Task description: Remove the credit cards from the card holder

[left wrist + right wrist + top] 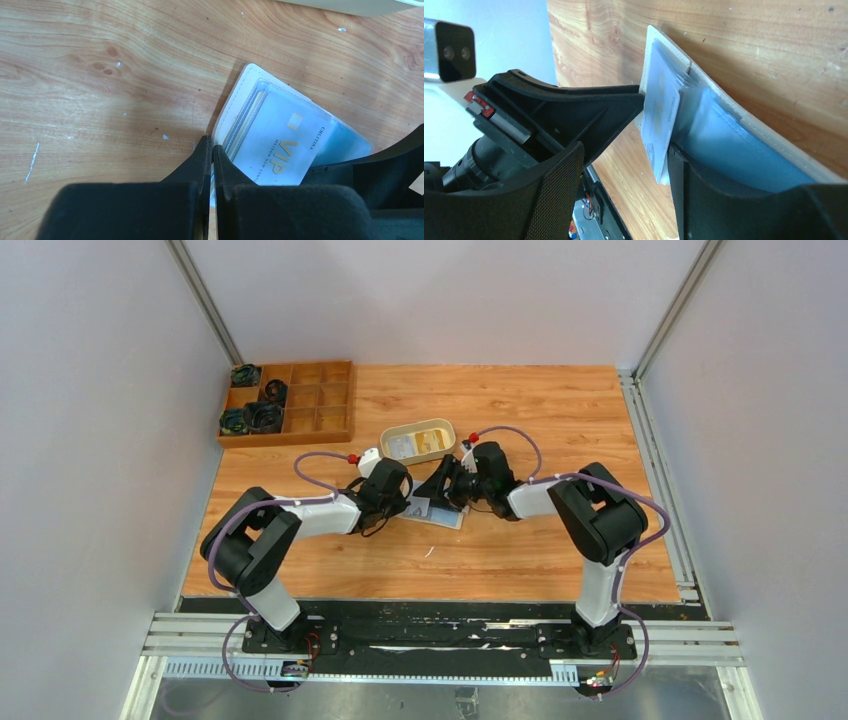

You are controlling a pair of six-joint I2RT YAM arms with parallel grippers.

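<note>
Left gripper (212,146) jaws closed tight at card holder (233,100) edge; VIP card (280,150) inside.

I am finding the card holder (445,515) lying on the table (520,550), cards (275,150) sitting in it. The tray (437,440) is lying just behind it, and the compartment box (330,395) behind it to the left.

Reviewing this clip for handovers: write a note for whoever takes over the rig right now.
Left gripper: shut, tips against the edge of the card holder.
Right gripper: open, astride the VIP card, which sticks partly out of the holder.
Card holder lies open on the table; a pale card-like piece lies in the oval tray.
Done: perhaps one card out.
Left: grip the VIP card, pull it free, then the other cards under it.
</note>
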